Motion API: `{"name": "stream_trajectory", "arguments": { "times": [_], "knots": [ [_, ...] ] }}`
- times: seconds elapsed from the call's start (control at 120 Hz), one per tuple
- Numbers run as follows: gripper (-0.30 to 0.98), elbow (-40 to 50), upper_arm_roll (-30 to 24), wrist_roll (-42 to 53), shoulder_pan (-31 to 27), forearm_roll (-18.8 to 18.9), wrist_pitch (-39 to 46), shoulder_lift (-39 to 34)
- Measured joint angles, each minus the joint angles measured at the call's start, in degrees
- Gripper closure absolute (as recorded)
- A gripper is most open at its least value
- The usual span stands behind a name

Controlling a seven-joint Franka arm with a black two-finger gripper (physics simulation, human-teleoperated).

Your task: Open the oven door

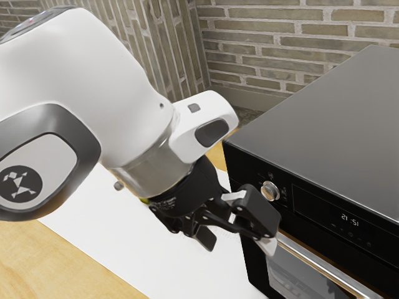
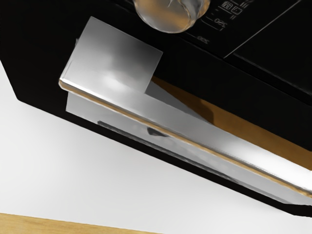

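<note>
Partly cut off, oven handle (image 2: 219, 140)

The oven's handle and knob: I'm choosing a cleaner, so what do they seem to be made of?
The handle looks like smooth, satin-polished metal, probably steel: silvery, with soft bright highlights and a warm streak along its edge. The knob is shinier, with mottled orange-brown reflections; likely metal, though chromed plastic could look alike.
</note>
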State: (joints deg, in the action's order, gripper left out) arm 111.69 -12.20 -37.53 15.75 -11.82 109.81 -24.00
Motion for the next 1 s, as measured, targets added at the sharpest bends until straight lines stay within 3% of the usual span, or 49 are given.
{"name": "stream_trajectory", "arguments": {
  "times": [0.2, 0.333, 1.0],
  "knots": [
    [0.0, 0.7, 0.5, -10.8, 1.0, 0.2, 4.3, -0.1],
    [0.0, 6.4, 0.4, -16.6, 1.1, 0.3, 6.6, -1.0],
    [0.0, 9.5, -0.3, -35.3, 0.6, 0.5, 17.2, 1.0]
  ]
}}
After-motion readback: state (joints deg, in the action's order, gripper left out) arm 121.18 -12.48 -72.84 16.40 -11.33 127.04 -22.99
